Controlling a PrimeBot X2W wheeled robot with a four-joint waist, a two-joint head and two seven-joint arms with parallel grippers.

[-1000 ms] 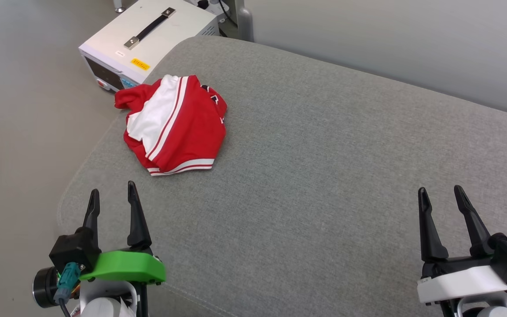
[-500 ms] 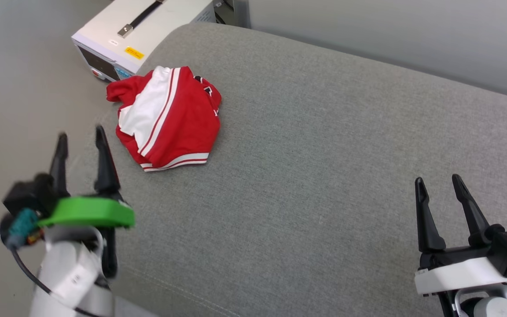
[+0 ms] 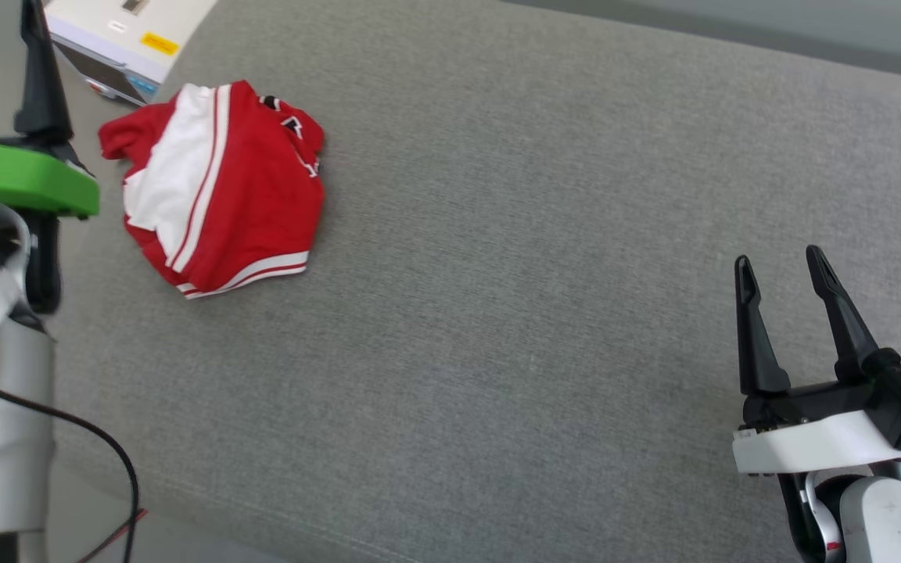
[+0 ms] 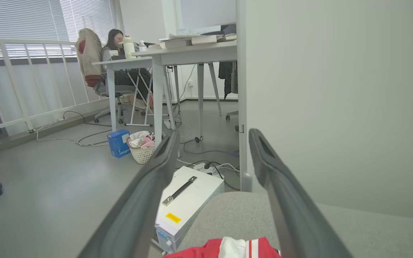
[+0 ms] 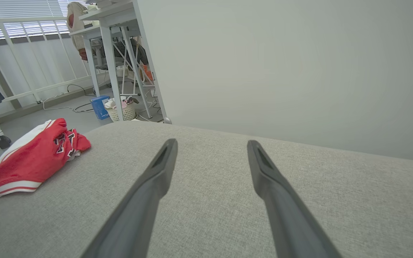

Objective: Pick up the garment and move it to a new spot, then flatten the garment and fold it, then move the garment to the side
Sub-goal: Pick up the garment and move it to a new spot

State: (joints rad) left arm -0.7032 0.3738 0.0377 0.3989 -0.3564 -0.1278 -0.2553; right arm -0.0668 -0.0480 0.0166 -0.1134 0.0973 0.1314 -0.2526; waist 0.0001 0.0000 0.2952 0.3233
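Lying bunched near the grey fabric cushion's (image 3: 544,234) far left corner, one red-and-white soft T-shirt (image 3: 220,188) is left untouched. The green-collared left gripper (image 4: 213,133) has been raised beside it, spread wide, so pick-up's probably next. The second, white-collared right gripper (image 3: 777,258) is parked wide near the right edge.

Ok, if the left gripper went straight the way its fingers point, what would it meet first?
Probably the pale grey wall panel: the left gripper seems aimed over the crumpled red-and-white T-shirt and the white handled box. Depth unclear.
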